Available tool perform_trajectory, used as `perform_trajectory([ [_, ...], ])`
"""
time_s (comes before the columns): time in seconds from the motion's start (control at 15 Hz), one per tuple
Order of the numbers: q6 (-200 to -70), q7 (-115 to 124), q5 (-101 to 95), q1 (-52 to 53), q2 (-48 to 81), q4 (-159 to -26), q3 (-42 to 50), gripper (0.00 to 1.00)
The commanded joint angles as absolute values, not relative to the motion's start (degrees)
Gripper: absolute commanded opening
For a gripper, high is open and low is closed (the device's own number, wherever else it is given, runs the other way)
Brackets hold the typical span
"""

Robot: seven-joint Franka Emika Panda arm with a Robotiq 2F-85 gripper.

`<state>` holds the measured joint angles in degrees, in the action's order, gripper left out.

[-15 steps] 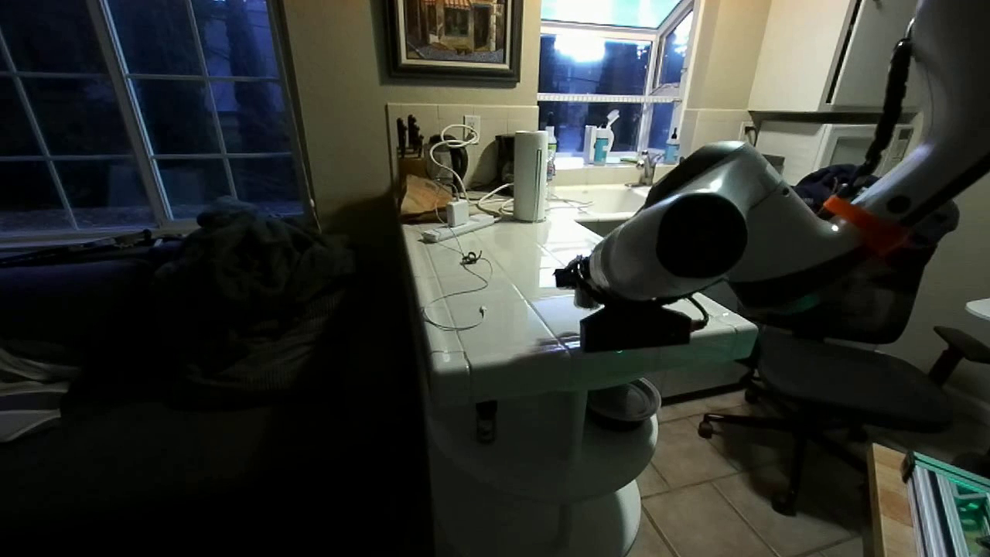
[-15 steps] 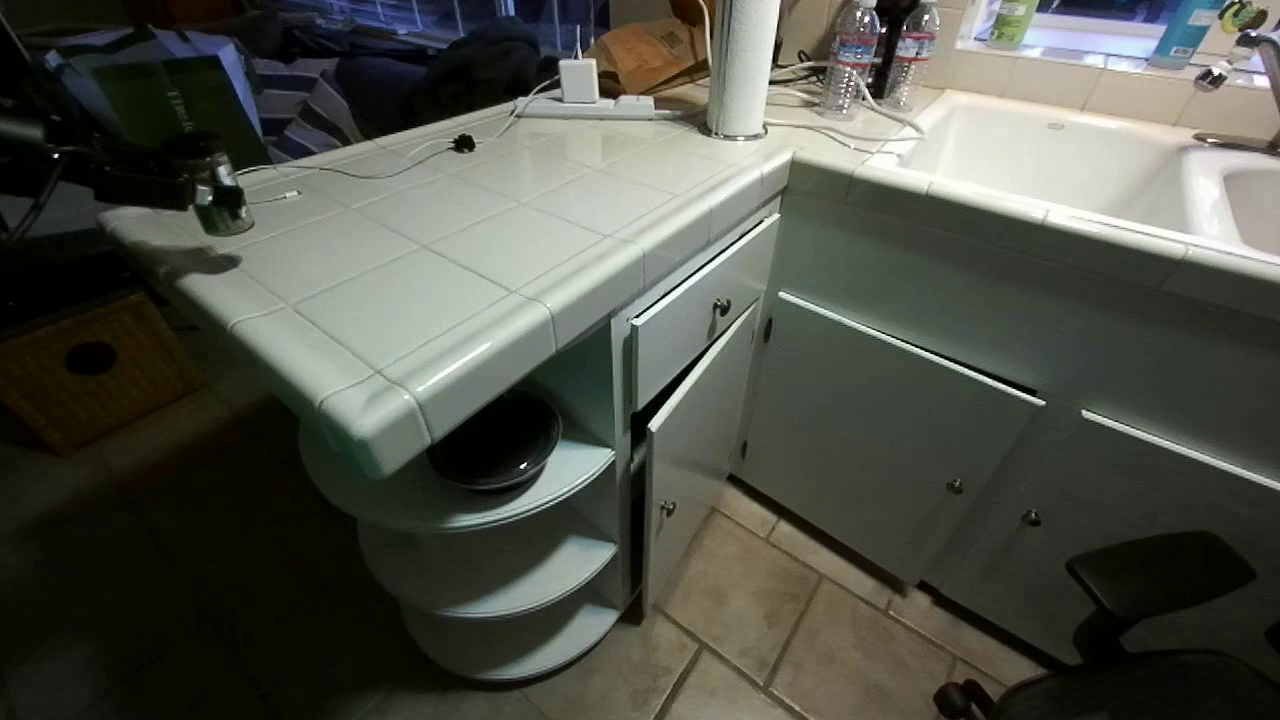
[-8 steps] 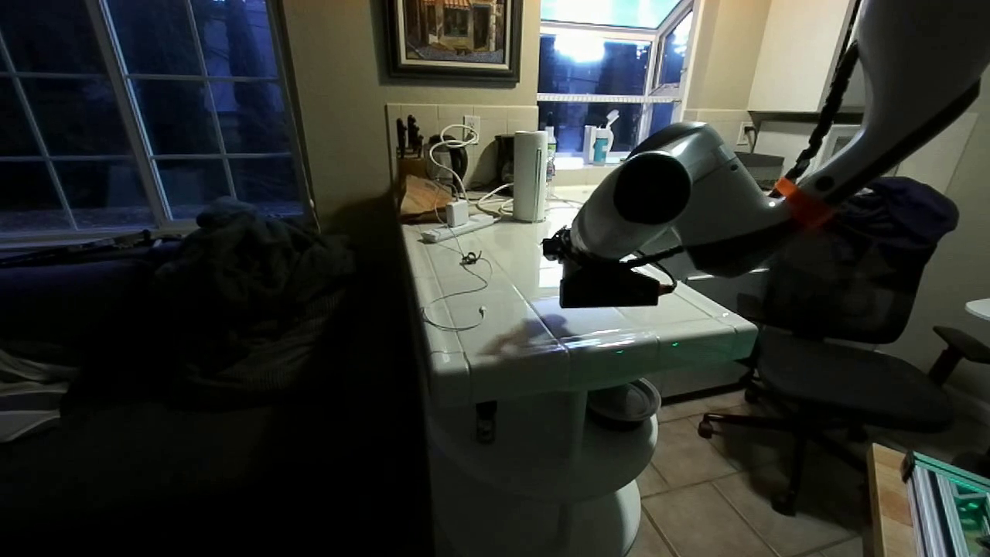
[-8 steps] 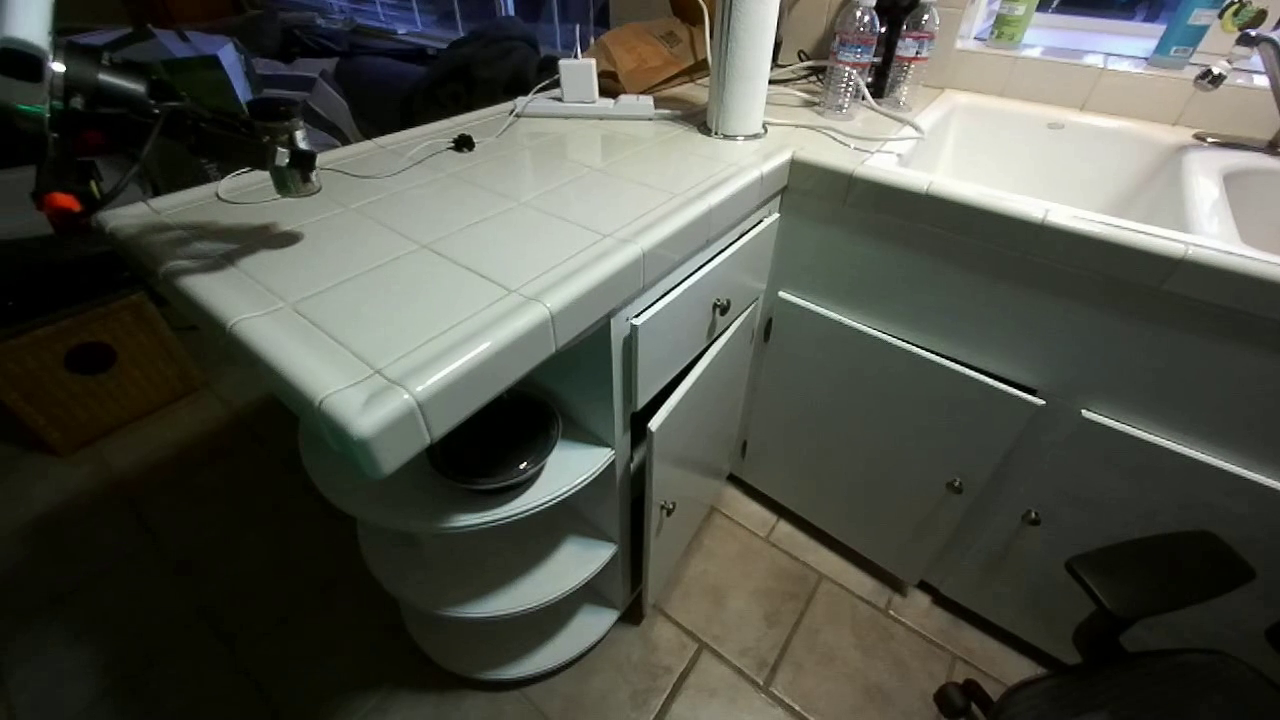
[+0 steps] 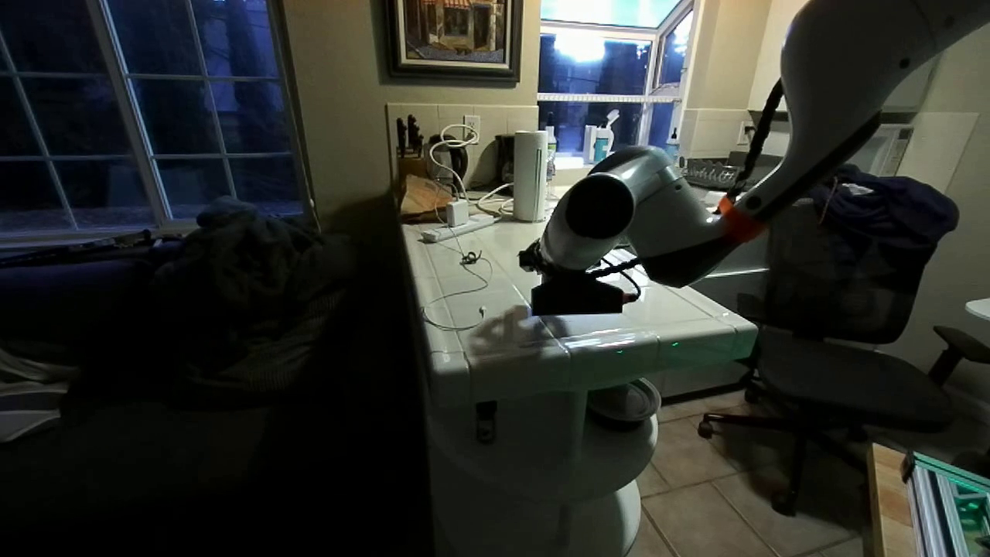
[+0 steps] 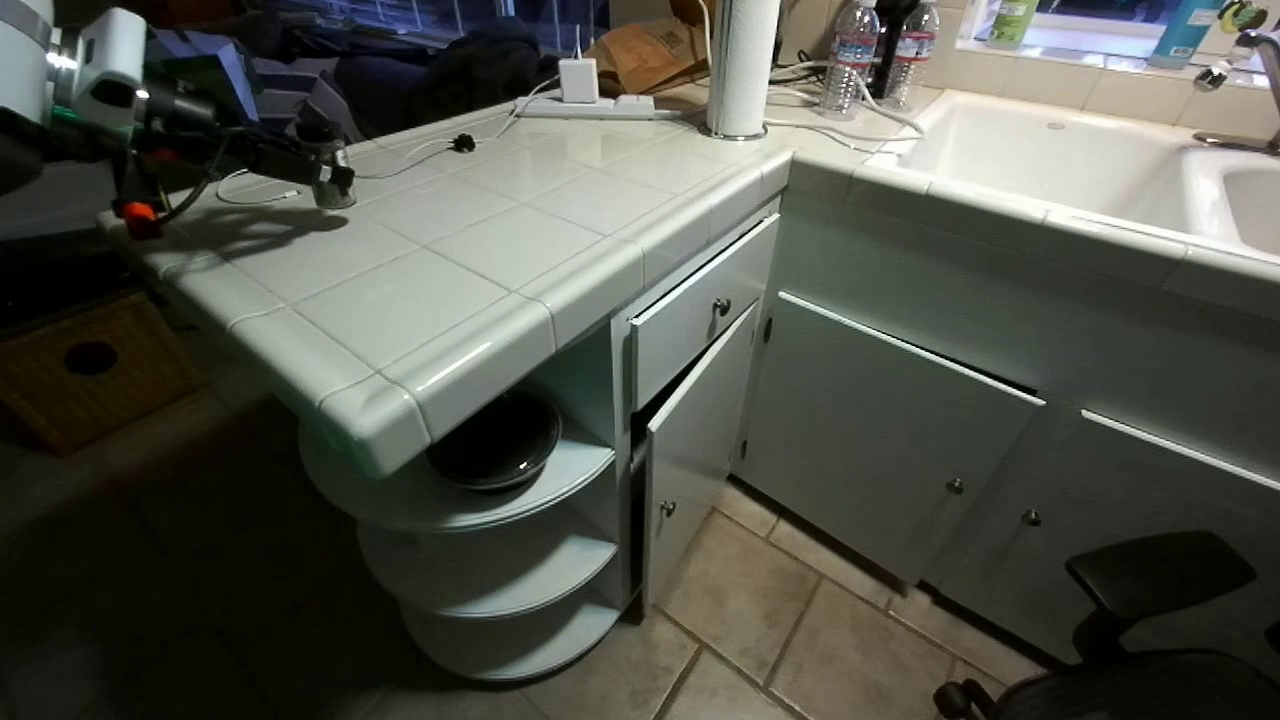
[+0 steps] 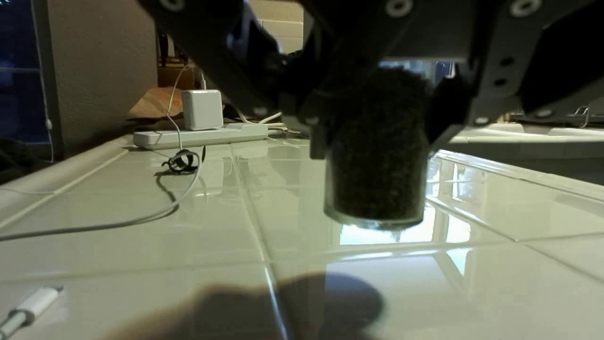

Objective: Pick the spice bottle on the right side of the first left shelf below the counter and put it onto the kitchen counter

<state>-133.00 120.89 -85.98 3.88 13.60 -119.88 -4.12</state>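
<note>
The spice bottle (image 7: 377,184) is a clear glass jar full of dark contents. It hangs upright between the fingers of my gripper (image 7: 380,139) in the wrist view, which are shut on its sides. In an exterior view the jar (image 6: 335,190) is over the kitchen counter (image 6: 470,240), inside its near edge. The jar's base seems a little above the white tiles, with a shadow on the counter in front of it. In an exterior view the arm hides the jar, and the counter (image 5: 510,356) shows below the wrist.
A white cable with a plug end (image 7: 35,302) lies on the counter left of the jar. A power strip (image 6: 590,106), a paper towel roll (image 6: 742,70) and water bottles (image 6: 850,60) stand farther back by the sink (image 6: 1020,160). A dark bowl (image 6: 500,440) sits on the shelf below.
The arm has carried the jar from near the counter's end farther in over the counter. It rose first, then came down slightly in the last half second. The grip is unchanged.
</note>
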Motion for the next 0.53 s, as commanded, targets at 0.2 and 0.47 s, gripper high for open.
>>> perform_trajectory([
  [0.2, -137.3, 119.4, -85.4, 2.4, 18.9, -115.3, -3.9, 0.23],
  [0.47, -139.1, 118.0, -84.8, 2.0, 19.7, -114.3, -4.0, 0.23],
])
